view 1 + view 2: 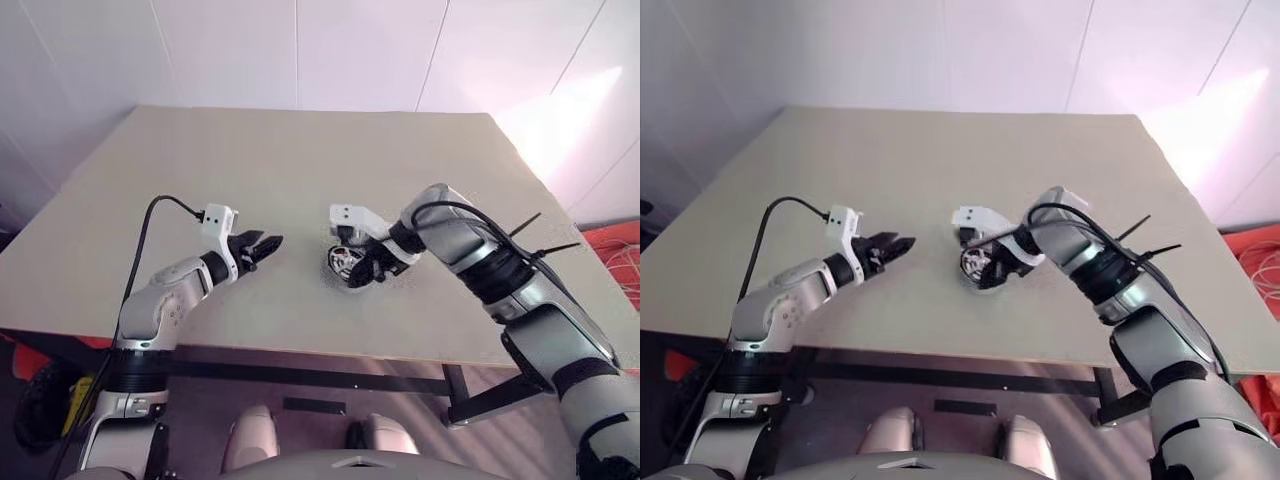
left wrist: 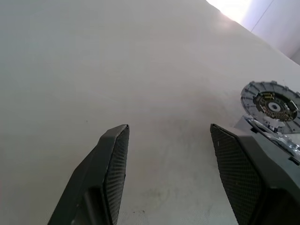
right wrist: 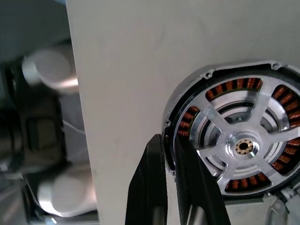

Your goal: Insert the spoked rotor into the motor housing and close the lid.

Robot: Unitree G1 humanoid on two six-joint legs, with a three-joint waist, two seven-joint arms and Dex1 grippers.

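Observation:
The motor housing [image 3: 187, 93] lies on the table near its front edge, copper windings showing inside. The spoked rotor [image 3: 220, 124] sits in it, hub at the centre. In the left wrist view the lid [image 2: 271, 102] stands up behind the housing as a grey disc with a dark middle. My right gripper [image 3: 168, 138] is shut, its fingertips at the housing's rim; I cannot tell whether they pinch that rim. In the head view the same gripper [image 1: 362, 275] sits at the housing's [image 1: 343, 268] right side. My left gripper [image 1: 262, 245] hovers open and holds nothing, a hand's width left of the housing.
The beige table [image 1: 300, 160] stretches bare behind and to the left of the parts. Its front edge runs close below both grippers. A red mat with cables [image 1: 620, 250] lies on the floor at the right.

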